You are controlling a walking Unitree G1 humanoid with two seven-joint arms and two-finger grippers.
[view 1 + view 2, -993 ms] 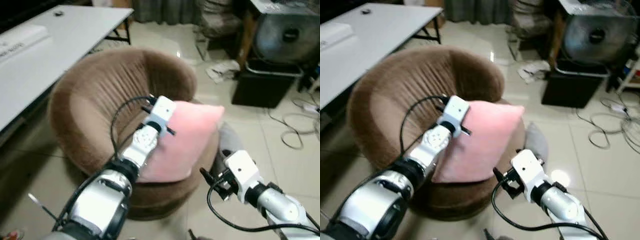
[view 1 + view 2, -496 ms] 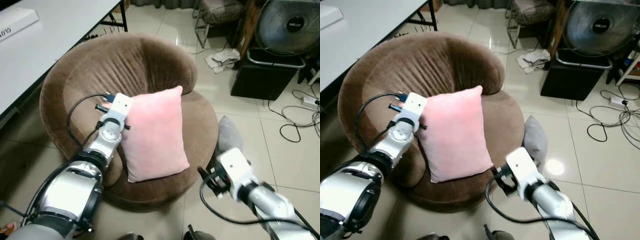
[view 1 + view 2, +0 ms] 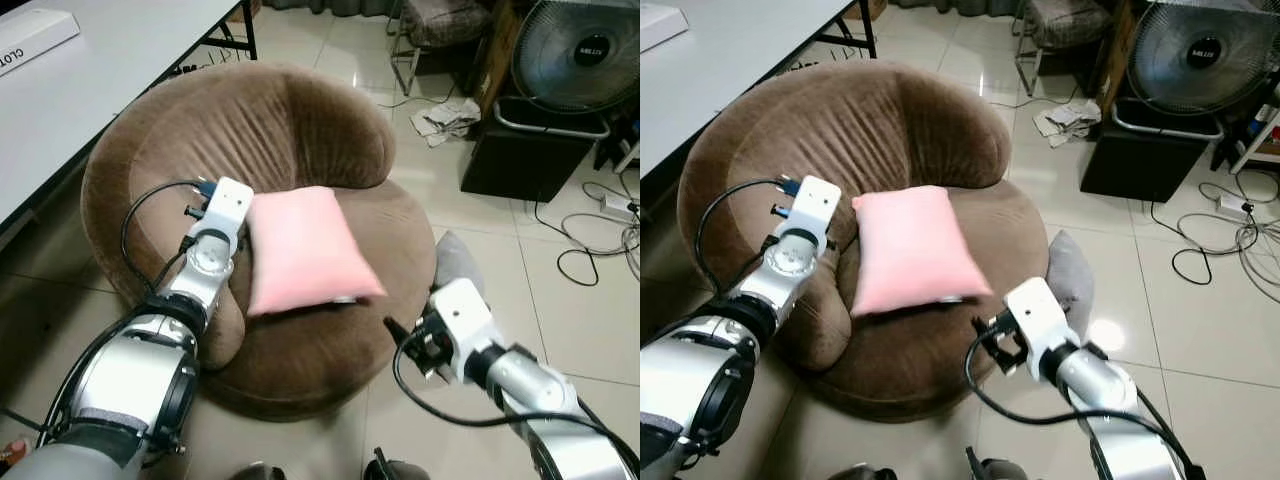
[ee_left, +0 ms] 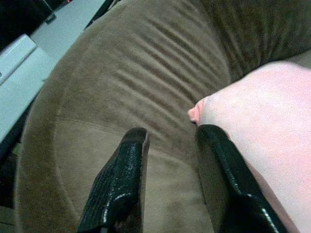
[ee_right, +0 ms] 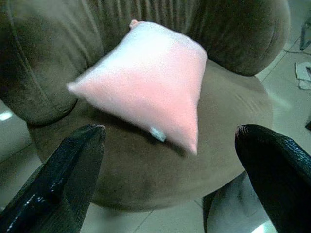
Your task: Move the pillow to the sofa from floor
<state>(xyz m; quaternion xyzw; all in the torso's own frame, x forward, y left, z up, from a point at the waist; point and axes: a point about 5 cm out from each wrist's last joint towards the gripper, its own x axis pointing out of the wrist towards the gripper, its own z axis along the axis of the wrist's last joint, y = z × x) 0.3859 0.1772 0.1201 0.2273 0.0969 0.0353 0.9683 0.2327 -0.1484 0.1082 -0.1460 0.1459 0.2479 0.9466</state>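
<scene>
Head stereo looks down on sofa (image 3: 300, 130); wrist cams sit close, along each pincer; all share pillow (image 5: 150, 82).

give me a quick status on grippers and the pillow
Both grippers open: left gripper beside pillow's corner, right gripper off the seat's front. Pink pillow on brown sofa seat, released.

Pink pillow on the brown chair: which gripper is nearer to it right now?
Left. The left gripper sits open right beside the pink pillow, one finger against its corner. The right gripper hangs open off the round brown chair's front edge, apart from the pillow.
</scene>
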